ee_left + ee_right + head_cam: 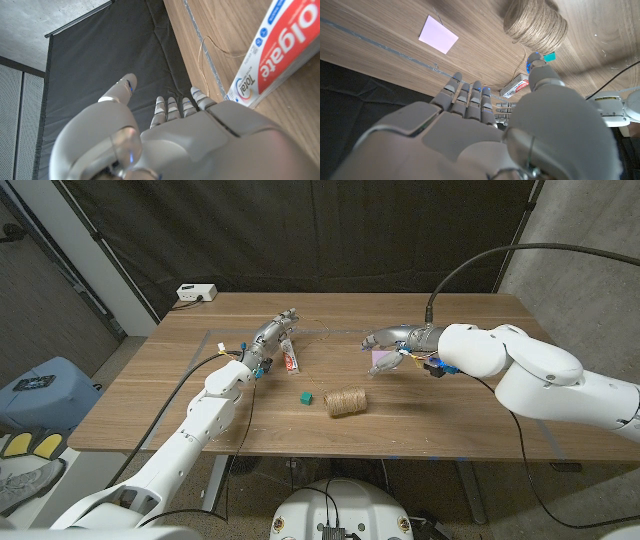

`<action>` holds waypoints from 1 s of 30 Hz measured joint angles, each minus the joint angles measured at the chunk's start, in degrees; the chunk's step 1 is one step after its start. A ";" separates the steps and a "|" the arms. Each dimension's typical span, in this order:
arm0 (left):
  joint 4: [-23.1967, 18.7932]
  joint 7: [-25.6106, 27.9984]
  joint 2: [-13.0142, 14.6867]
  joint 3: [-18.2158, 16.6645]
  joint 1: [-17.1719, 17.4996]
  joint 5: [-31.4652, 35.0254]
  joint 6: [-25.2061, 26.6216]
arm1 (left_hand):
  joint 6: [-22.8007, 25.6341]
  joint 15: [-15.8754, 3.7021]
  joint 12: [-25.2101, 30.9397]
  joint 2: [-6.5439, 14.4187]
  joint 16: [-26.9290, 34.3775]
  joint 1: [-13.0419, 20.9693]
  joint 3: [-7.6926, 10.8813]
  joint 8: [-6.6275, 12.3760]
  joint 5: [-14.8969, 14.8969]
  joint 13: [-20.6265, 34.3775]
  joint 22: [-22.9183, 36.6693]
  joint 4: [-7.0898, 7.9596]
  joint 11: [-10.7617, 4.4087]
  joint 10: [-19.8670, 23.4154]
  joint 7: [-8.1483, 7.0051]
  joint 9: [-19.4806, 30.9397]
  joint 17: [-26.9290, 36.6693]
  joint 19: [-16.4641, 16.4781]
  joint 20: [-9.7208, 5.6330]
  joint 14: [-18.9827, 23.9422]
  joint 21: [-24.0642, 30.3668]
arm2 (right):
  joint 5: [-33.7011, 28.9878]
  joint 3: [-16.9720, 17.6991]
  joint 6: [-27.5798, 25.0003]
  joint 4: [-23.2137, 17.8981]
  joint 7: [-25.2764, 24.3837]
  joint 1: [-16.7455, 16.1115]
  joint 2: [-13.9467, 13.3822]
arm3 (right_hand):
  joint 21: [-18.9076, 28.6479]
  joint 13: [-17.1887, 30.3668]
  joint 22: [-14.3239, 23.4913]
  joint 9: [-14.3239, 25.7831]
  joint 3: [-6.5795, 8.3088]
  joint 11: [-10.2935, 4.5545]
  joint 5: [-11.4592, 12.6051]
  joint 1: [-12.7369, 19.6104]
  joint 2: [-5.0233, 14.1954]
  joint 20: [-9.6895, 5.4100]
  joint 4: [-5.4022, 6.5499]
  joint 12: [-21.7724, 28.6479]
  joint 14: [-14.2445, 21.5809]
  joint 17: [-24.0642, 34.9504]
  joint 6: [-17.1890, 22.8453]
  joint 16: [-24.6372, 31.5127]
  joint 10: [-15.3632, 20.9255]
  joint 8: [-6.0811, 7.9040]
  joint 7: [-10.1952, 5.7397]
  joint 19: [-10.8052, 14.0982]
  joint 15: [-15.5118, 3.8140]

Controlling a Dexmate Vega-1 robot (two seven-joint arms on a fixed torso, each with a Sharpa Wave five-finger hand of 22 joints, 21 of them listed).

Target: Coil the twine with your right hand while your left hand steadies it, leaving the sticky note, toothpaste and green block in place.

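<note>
The wooden table (200, 415) is carrying the twine (346, 402), a wound spool lying on its side near the middle, its loose strand trailing off toward twelve o'clock. The right hand (385, 342) is hovering at one o'clock from the spool, fingers spread and holding nothing, and the left hand (273, 333) at ten o'clock is likewise open and empty, just beside the toothpaste (290, 360). The green block (305, 397) is sitting at nine o'clock just beside the spool, and the pale sticky note (381, 369) is lying under the right hand.
</note>
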 measured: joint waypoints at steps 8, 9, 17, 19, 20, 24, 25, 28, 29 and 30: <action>-0.39 -0.16 0.26 -0.16 0.34 -0.09 0.14 | 0.00 0.00 0.00 -0.16 0.00 0.16 -0.15 0.00 0.22 0.00 0.00 0.14 0.00 0.00 0.00 0.00 0.00 0.00 0.00 0.00 0.02 | -1.56 -1.46 -1.42 -0.46 0.86 0.38 1.27 | 0.00 0.57 0.00 0.00 0.46 0.53 0.01 0.44 -0.44 1.13 0.46 0.93 2.31 0.26 2.23 0.69 2.22 0.57 0.52 1.14 1.04; -0.45 -0.18 0.35 -0.19 0.41 -0.09 0.18 | 0.00 0.00 0.00 -0.15 0.00 0.33 -0.14 0.00 0.22 0.00 0.00 0.14 0.00 0.00 0.00 0.00 0.00 0.00 0.00 0.00 0.02 | -2.11 -1.91 -2.00 -0.61 1.12 0.53 1.66 | 0.00 0.74 0.00 0.00 0.46 0.54 0.01 0.44 -0.44 1.12 0.46 1.06 2.51 0.26 2.47 0.88 2.23 0.57 0.59 1.13 1.24; -0.41 -0.66 0.50 -0.35 0.43 -0.16 0.22 | 0.00 0.00 0.00 -0.08 0.00 0.53 -0.39 0.00 0.22 0.00 0.00 -0.10 0.00 0.00 0.00 0.00 0.00 0.00 0.00 0.00 0.02 | -4.96 -4.53 -4.67 -1.16 2.43 1.57 3.65 | 0.00 0.79 0.00 0.28 0.61 0.80 0.02 0.44 -0.44 1.42 0.61 1.27 3.10 0.26 2.55 0.88 3.13 0.91 0.67 1.43 1.24; -0.18 -0.85 0.50 -0.36 0.35 -0.19 0.20 | 0.00 0.00 0.00 -0.08 0.00 0.53 -0.39 0.00 0.22 0.00 0.00 -0.10 0.00 0.00 0.00 0.00 0.00 0.00 0.00 0.00 0.02 | -5.77 -5.36 -5.41 -1.24 2.85 1.96 4.32 | 0.00 0.89 -0.01 0.28 0.63 0.80 0.02 0.44 -0.44 1.42 0.64 1.27 3.10 0.49 2.88 0.88 3.12 0.90 0.59 1.43 1.24; -0.06 -0.94 0.50 -0.36 0.26 -0.22 0.16 | 0.00 0.00 0.00 -0.08 0.00 0.53 -0.39 0.00 0.22 0.00 0.00 -0.10 0.00 0.00 0.00 0.00 0.00 0.00 0.00 0.00 0.02 | -6.12 -5.73 -5.79 -1.25 3.05 2.15 4.62 | 0.00 1.04 -0.01 0.28 0.77 0.80 0.02 0.44 -0.44 1.42 0.77 1.27 3.10 0.53 3.09 0.88 3.12 0.90 0.60 1.43 1.24; 0.26 -1.24 0.45 -0.37 -0.01 -0.27 -0.15 | 0.00 0.00 0.00 -0.08 0.00 0.53 -0.55 0.00 0.22 0.00 0.00 0.07 0.00 0.00 0.00 0.00 0.00 0.00 0.00 0.00 0.02 | -7.29 -6.98 -6.83 -1.25 3.72 2.69 5.61 | 0.00 1.07 -0.01 0.28 0.77 0.80 0.02 0.44 -0.45 1.41 0.77 1.27 3.10 0.53 3.17 0.88 3.12 0.89 0.67 1.43 1.24; 0.37 -1.31 0.43 -0.38 -0.10 -0.30 -0.25 | 0.00 0.00 0.00 0.09 0.00 0.77 -0.55 0.00 0.22 0.00 0.00 0.07 0.00 0.00 0.00 0.00 0.00 0.00 0.00 0.00 0.02 | -7.73 -7.44 -7.27 -1.22 3.94 2.91 6.00 | 0.00 1.07 -0.01 0.28 0.77 0.80 0.02 0.44 -0.45 1.41 0.77 1.27 3.10 0.53 3.17 0.87 3.12 0.89 0.67 1.43 1.24; 0.46 -1.49 0.40 -0.38 -0.22 -0.32 -0.46 | 0.00 0.00 0.00 -0.14 0.00 1.05 -0.55 0.00 0.22 0.00 0.00 0.07 0.00 0.00 0.00 0.00 0.00 0.00 0.00 0.00 0.02 | -8.44 -8.31 -8.04 -0.99 4.24 3.31 6.76 | 0.00 1.07 -0.01 0.28 0.78 0.80 0.02 0.44 -0.45 1.41 0.76 1.27 3.10 0.53 3.17 0.87 3.12 0.89 0.67 1.43 1.24; 0.46 -1.50 0.40 -0.39 -0.24 -0.34 -0.49 | 0.00 0.00 0.00 -0.14 0.00 1.05 -0.55 0.00 0.22 0.00 0.00 0.07 0.00 0.00 0.00 0.00 0.00 0.00 0.00 0.00 0.03 | -8.55 -8.50 -8.14 -0.92 4.28 3.40 6.93 | 0.00 1.07 -0.01 0.28 0.94 0.80 0.02 0.44 -0.45 1.41 0.60 1.28 3.10 0.52 3.17 0.87 3.12 0.89 0.67 1.43 1.24; 0.46 -1.53 0.40 -0.43 -0.27 -0.36 -0.57 | 0.00 0.00 0.00 -0.14 0.00 1.04 -0.55 0.00 0.22 0.00 0.00 0.07 0.00 0.00 0.00 0.00 0.00 0.00 0.00 0.00 0.03 | -8.79 -8.80 -8.36 -0.82 4.36 3.54 7.22 | 0.00 1.07 -0.01 0.28 1.01 0.80 0.02 0.44 -0.45 1.41 0.53 1.27 3.10 0.53 3.16 0.87 3.12 0.89 0.67 1.43 1.24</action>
